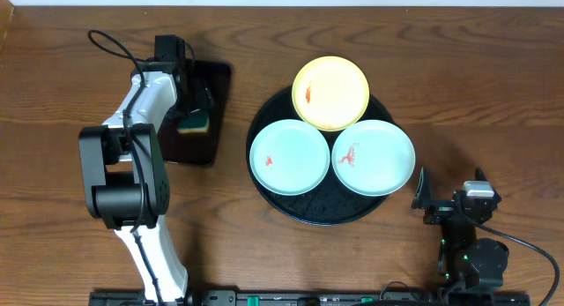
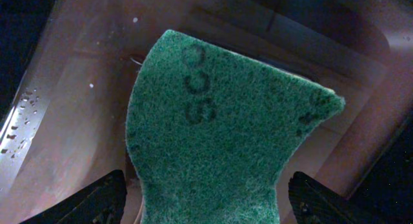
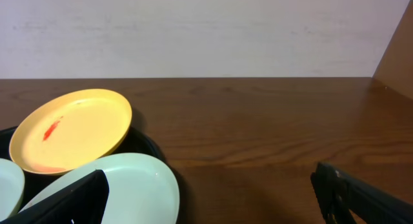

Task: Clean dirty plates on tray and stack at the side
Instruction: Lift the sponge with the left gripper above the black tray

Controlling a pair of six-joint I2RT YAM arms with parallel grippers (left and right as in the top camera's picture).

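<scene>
Three plates lie on the round black tray [image 1: 322,211]: a yellow plate [image 1: 330,93] at the back, a mint plate [image 1: 289,156] at the left and a mint plate [image 1: 373,156] at the right, each with a red smear. My left gripper [image 1: 189,108] hangs over a green sponge [image 1: 196,123]. In the left wrist view the sponge [image 2: 219,121] sits between the open fingers of the left gripper [image 2: 206,201], with a small gap on each side. My right gripper [image 1: 449,198] stands open by the tray's right edge; the right wrist view shows the right gripper [image 3: 210,192] empty, beside the right mint plate [image 3: 129,185] and the yellow plate [image 3: 71,130].
The sponge rests on a small rectangular black tray [image 1: 211,77] at the left of the wooden table [image 1: 458,68]. A pale wall [image 3: 206,30] closes the far side. Cables trail from both arms.
</scene>
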